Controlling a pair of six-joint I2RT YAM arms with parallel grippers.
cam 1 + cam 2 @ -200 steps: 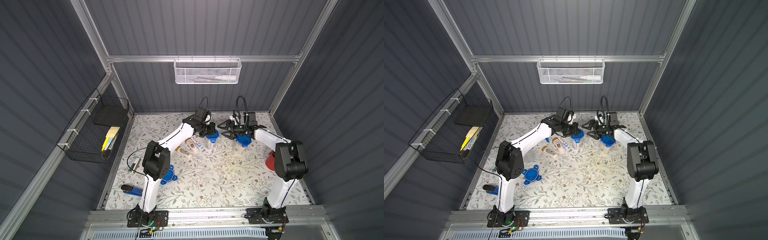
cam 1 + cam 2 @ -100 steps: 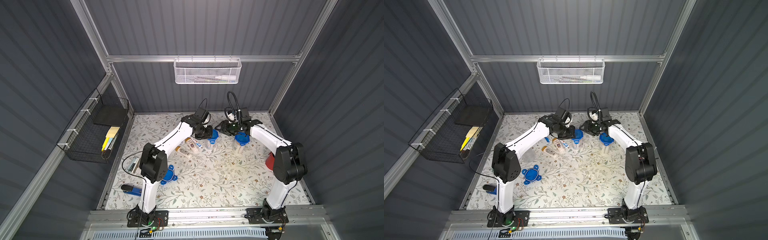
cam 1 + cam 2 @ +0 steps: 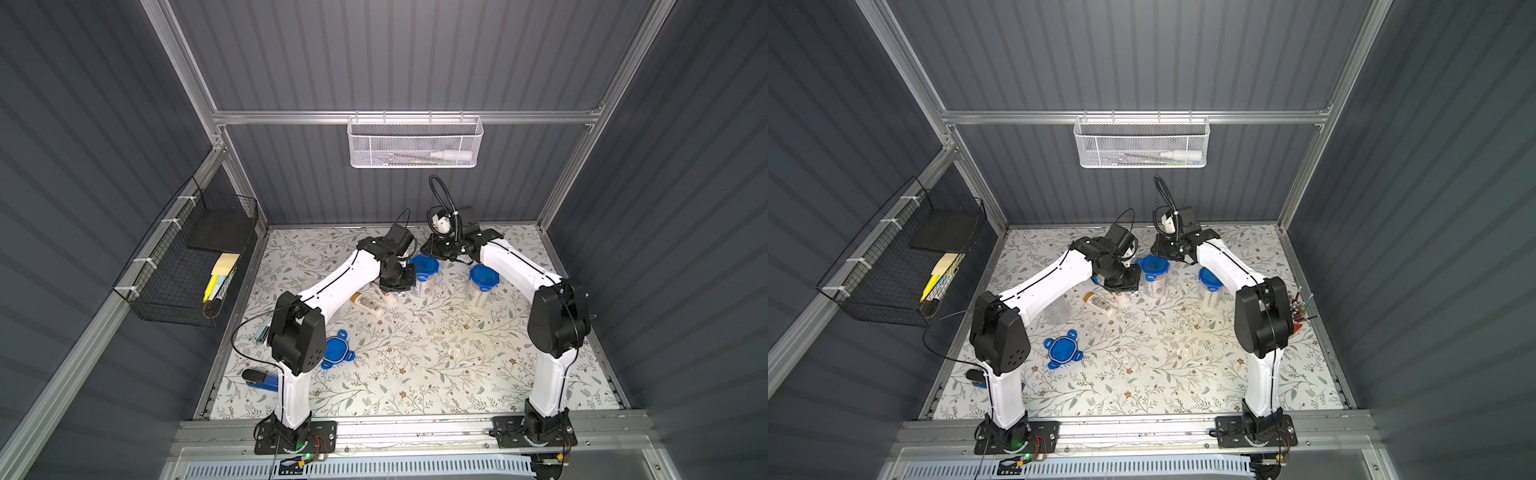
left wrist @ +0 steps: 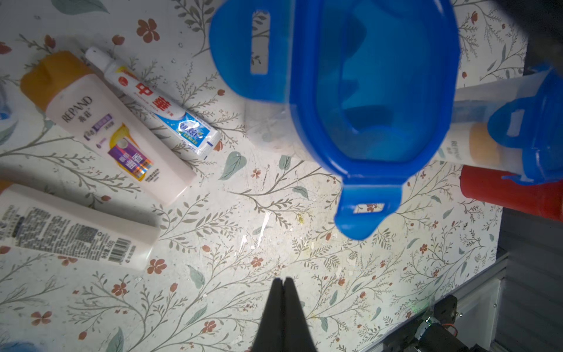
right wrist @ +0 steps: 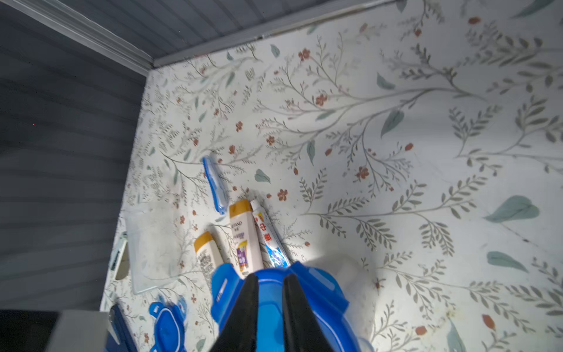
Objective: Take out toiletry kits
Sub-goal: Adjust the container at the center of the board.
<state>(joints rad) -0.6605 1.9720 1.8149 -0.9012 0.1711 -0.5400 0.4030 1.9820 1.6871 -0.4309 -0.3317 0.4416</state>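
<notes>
Loose toiletry kit pieces lie on the floral table: two white bottles with tan caps (image 4: 115,134) (image 4: 76,231), a toothpaste tube (image 4: 158,106) and a blue toothbrush (image 5: 214,186). Beside them stands a clear jar with a blue clip lid (image 3: 423,266), holding more bottles. My right gripper (image 5: 271,277) hovers just over that lid (image 5: 274,301), its jaws a narrow gap apart with only the lid showing between them. My left gripper (image 4: 283,279) is shut and empty, above bare table next to the jar. A second lidded jar (image 3: 482,282) stands further right with a bottle inside.
An empty clear jar (image 3: 1057,309) and a loose blue lid (image 3: 1063,349) lie near the left arm. A red cup of pens (image 3: 1298,320) stands by the right wall. A wire basket (image 3: 195,266) hangs on the left wall and a white mesh basket (image 3: 413,141) at the back.
My right gripper has swung left from the right-hand jar to over the middle jar's lid, and its jaws have narrowed a lot. The left gripper stayed shut and dipped slightly.
</notes>
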